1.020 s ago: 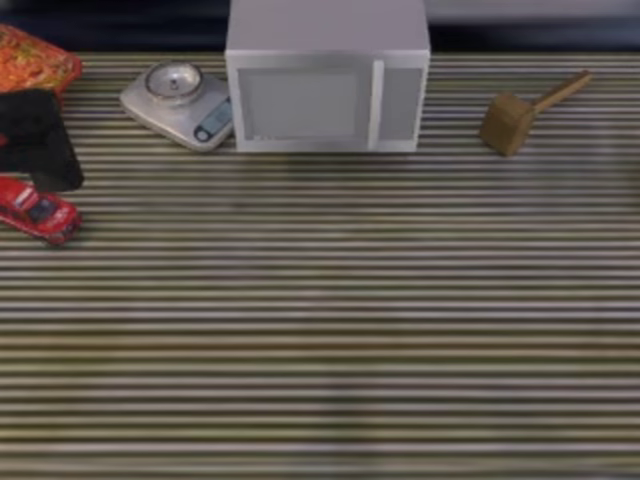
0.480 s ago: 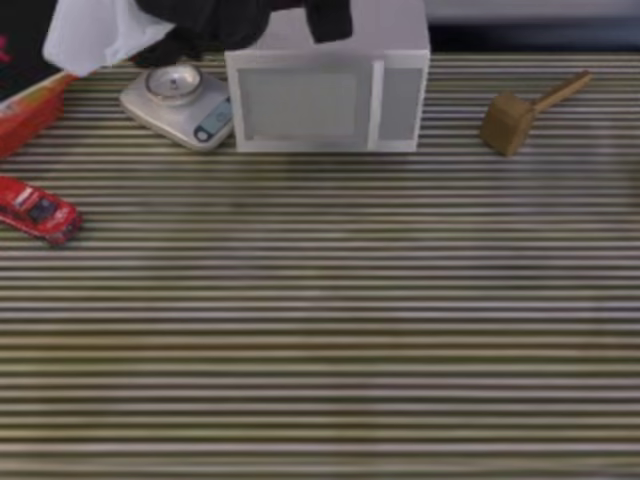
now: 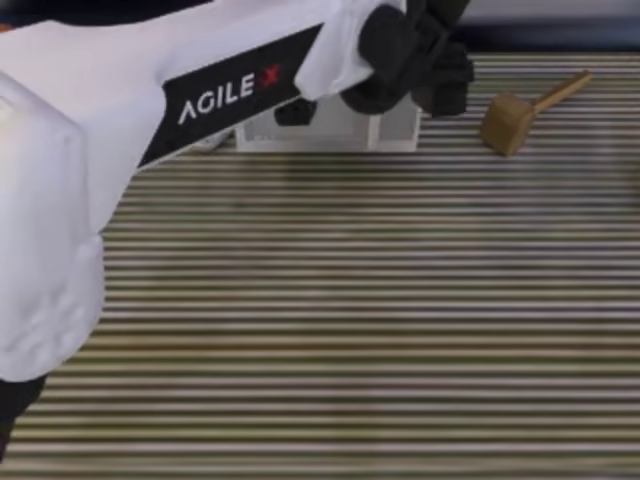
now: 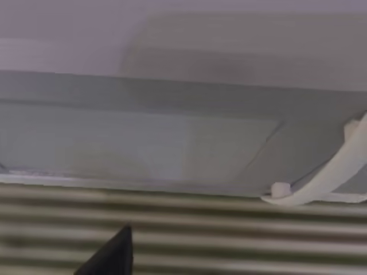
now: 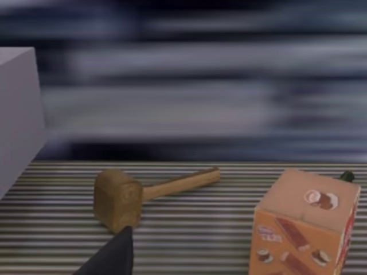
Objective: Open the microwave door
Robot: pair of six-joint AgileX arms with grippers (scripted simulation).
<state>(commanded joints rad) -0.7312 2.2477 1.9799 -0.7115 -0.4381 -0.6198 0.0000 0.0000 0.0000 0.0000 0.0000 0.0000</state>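
- Door (image 4: 172, 143) of the microwave (image 3: 330, 128) sits at the far edge of the table, a little left of centre in the top view; from above I see only the lower strip of the front under my left arm.
- Left arm (image 3: 120, 130), white with AGILEX lettering on a black band, sweeps from the near left corner up across the far left of the table and covers most of the microwave.
- Left gripper (image 3: 425, 55) is the black mass over the microwave's right end; whether it is clenched or released I cannot tell from any view.
- Left wrist view is close on the door: grey window, pale frame, and the handle (image 4: 327, 177) standing off the panel on its posts. The door looks flush with the front. Striped cloth runs just below it.
- Table (image 3: 350, 330) is covered in fine horizontal stripes of cream, olive and dark brown, bare across the middle and near side.
- Mallet (image 3: 525, 112), wooden, lies on the far right, well apart from the microwave, head toward the microwave.
- Carton (image 5: 304, 226), orange with printed pictures, stands beside the mallet in the right wrist view only.
- Right gripper is outside the top view; I cannot tell its grip.
- Behind the table the room is a dark, streaked blur.
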